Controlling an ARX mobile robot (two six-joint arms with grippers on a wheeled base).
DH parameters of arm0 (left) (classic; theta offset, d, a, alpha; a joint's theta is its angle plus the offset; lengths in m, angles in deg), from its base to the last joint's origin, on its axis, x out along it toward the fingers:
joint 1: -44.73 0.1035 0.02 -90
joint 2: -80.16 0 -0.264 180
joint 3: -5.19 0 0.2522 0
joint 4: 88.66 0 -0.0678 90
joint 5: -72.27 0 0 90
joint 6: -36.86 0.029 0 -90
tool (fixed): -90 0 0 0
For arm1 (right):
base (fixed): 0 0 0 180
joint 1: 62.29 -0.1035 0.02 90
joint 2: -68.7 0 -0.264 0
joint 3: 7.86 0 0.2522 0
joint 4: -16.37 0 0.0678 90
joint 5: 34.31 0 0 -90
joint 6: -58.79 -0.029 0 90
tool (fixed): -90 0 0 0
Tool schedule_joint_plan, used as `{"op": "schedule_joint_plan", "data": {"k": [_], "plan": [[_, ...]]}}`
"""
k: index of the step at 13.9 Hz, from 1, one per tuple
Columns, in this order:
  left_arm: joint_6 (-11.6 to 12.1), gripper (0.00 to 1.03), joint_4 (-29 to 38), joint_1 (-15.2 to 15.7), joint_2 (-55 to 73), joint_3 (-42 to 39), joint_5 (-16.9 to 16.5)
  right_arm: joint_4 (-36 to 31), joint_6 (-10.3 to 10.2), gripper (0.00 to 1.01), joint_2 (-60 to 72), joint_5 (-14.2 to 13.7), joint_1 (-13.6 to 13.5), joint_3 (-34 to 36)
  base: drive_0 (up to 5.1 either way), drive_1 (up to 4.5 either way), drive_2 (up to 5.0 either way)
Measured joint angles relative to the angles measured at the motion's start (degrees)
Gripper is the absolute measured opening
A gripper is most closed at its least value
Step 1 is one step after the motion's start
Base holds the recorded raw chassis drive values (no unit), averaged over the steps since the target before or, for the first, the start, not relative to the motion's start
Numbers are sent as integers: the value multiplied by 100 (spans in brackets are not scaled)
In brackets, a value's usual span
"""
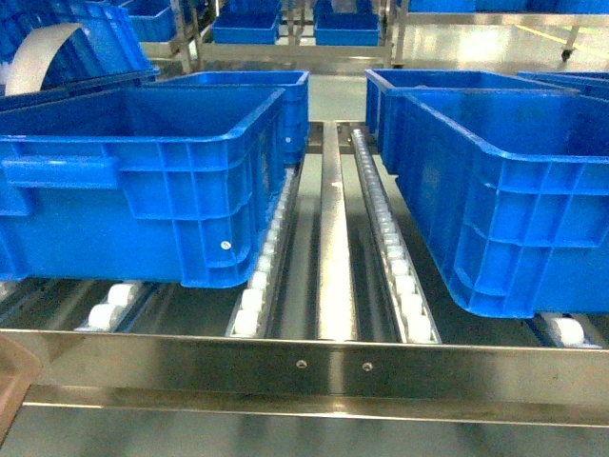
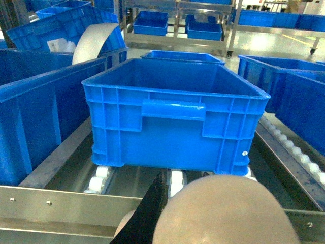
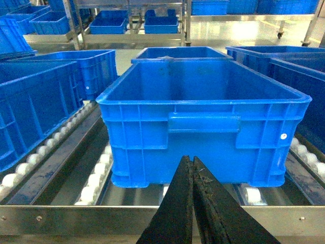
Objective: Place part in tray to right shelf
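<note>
The head view looks down on a shiny steel shelf (image 1: 314,367) with a bolted front rail and rows of small white rollers (image 1: 395,262). Two big blue crates sit on the rollers. The left crate (image 1: 143,181) is on the left side and the right crate (image 1: 504,190) is on the right side, with a bare lane of metal and rollers between them. More blue crates (image 1: 247,24) stand on racks far behind. At the bottom left corner of the head view, a small bit of something beige (image 1: 14,381) peeks in; it is too little to tell what it is. In the left wrist view, a beige rounded tray (image 2: 223,213) fills the bottom of the picture, right in front of the rail and just below a blue crate. A dark finger (image 2: 147,218) of the left gripper shows next to the tray, but it is not clear if the gripper is open or closed on it. In the right wrist view, the right gripper (image 3: 193,203) points at the front of a blue crate, and its two black fingers are pressed together with nothing between them. The small blue part cannot be seen in any view.
</note>
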Motion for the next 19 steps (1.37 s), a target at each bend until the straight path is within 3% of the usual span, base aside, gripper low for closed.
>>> {"op": "schedule_joint_plan", "data": {"k": [5, 6, 8, 19], "plan": [[0, 14, 81, -13, -197, -184, -17, 81, -2, 2, -476, 2, -2, 256, 0, 0, 0], [-2, 14, 83, -13, -219, -208, -15, 247, -4, 2, -588, 0, -2, 271, 0, 0, 0], [-2, 14, 98, -13, -428, -372, 2, 1261, -4, 2, -1545, -7, -2, 267, 0, 0, 0], [33, 14, 118, -17, -435, -372, -20, 1268, -7, 2, -1589, 0, -2, 267, 0, 0, 0]]}}
